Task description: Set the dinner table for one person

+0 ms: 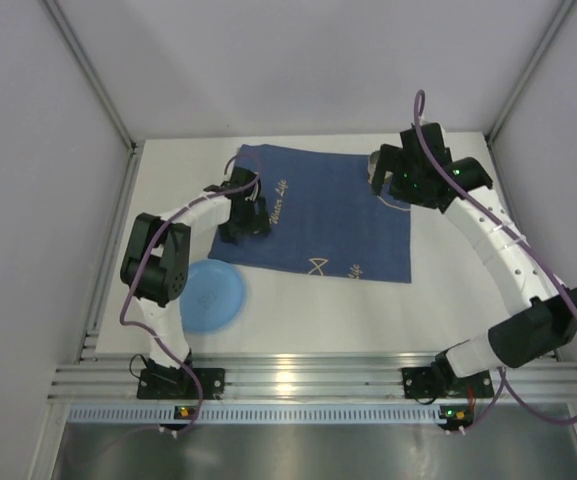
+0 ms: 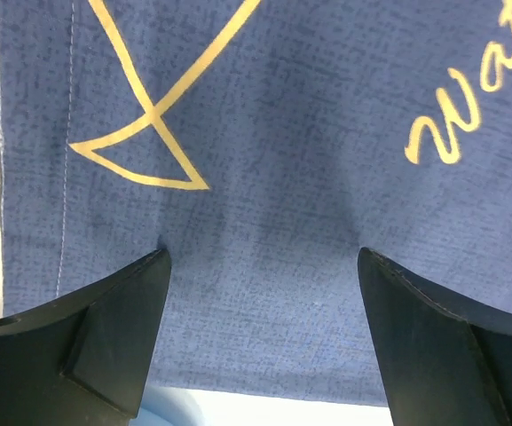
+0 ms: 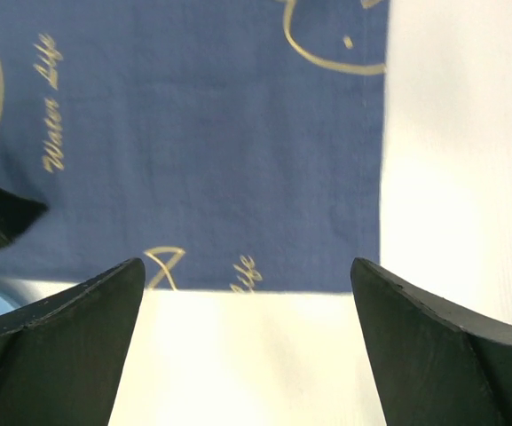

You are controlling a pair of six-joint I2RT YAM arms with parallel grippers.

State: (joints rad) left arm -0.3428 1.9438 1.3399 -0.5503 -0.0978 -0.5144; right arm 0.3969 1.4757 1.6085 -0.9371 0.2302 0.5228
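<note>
Blue cloth, a mat (image 1: 320, 212) printed with pale gold fish outlines and the words "Water Life", lies flat and slightly askew on the far middle of the white desk (image 1: 368, 310). The desk fills the floor of the grey-walled cell, with both arms fixed to the rail along its near edge.

The left fingers (image 2: 105, 337) hang low over the left part of the mat, spread wide, with nothing between them but cloth. A fish tail and the start of the script show just beyond their tips.

The right fingers (image 3: 433, 346) are also spread wide and hold nothing. From above, that arm reaches to the mat's far right corner. Its wrist camera looks across the cloth to the mat's near edge and its right edge, with bare desk past both.

A light blue round plate (image 1: 213, 295) sits on the near left of the desk, partly under the left arm's elbow, its rim just beside the mat's near left corner. Whether plate and mat touch I cannot tell.
</note>
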